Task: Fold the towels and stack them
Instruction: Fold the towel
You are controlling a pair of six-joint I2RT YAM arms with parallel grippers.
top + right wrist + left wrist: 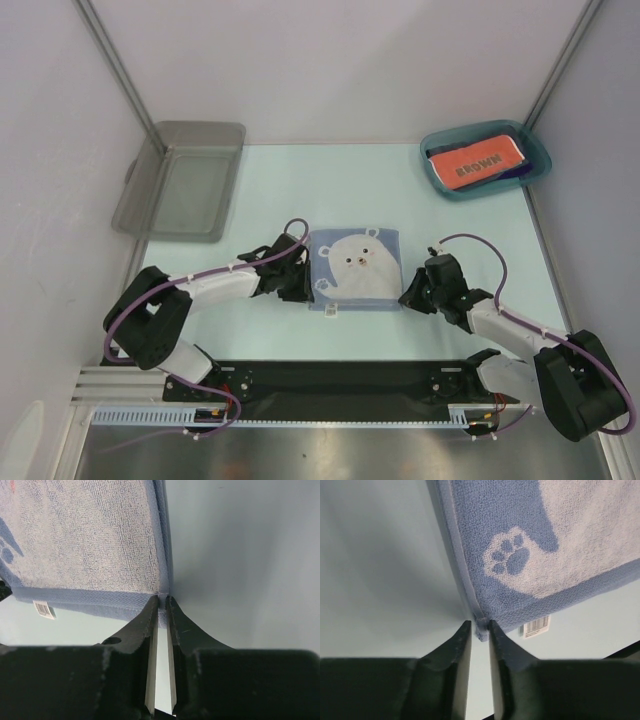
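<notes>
The one word I am reading is "BROWN", in dark letters on the orange-red towel (pixel 478 160) that is lying in the teal bin (pixel 440 180) at the far right corner. A dark towel (pixel 520 172) is peeking out beside it in that bin. On the bear towel (pixel 355 270) a small white tag (pixel 536 626) is hanging off the near edge. It is carrying a barcode, but its print is too small for me to read. A pale paw print (pixel 509 559) is showing near the corner on my left side.

The bear towel is lying flat at the middle of the table (pixel 280 180), and I am working at its two near corners. My right gripper (pixel 161 600) is pinching the near right corner, with the tips pressing together on the hem. My left gripper (pixel 479 625) is straddling the near left corner with the tips standing close on either side of it. I cannot tell whether they are gripping it.

The near edge is running straight between my two grippers. Bare table is showing outside both side edges. More of it is stretching beyond the far edge toward the grey bin (pixel 180 180) at the far left, and both bins are sitting well apart from the bear towel.
</notes>
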